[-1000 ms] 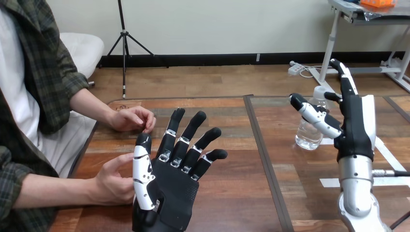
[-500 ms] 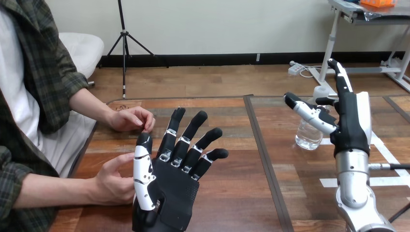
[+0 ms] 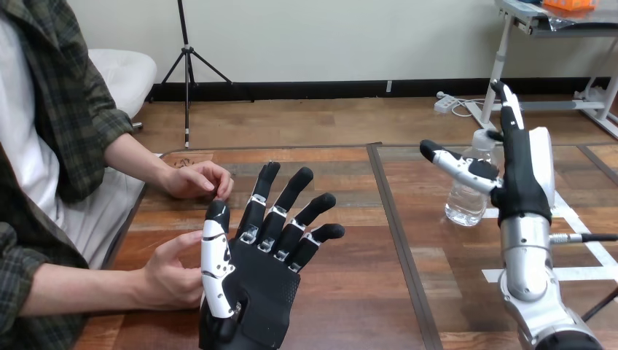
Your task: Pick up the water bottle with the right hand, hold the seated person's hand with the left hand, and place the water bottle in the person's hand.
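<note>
A clear water bottle (image 3: pixel 466 197) with a pale cap stands upright on the table at the right. My right hand (image 3: pixel 519 179) is raised beside it, open, fingers straight up and thumb stretched left in front of the bottle's upper part; whether it touches the bottle I cannot tell. My left hand (image 3: pixel 259 281) is raised at centre left, palm up, open, fingers spread. The person's hand at the lower left (image 3: pixel 169 273) rests right beside my left thumb, apparently touching it. The person's other hand (image 3: pixel 198 179) lies farther back on the table's left edge, apart from my hands.
A dark seam (image 3: pixel 397 233) runs front to back between the two wooden table halves. White tape strips (image 3: pixel 583 237) mark the table at the right, near the bottle.
My right hand has shifted left, its thumb now reaching across in front of the bottle. My left hand and both of the person's hands have stayed put.
</note>
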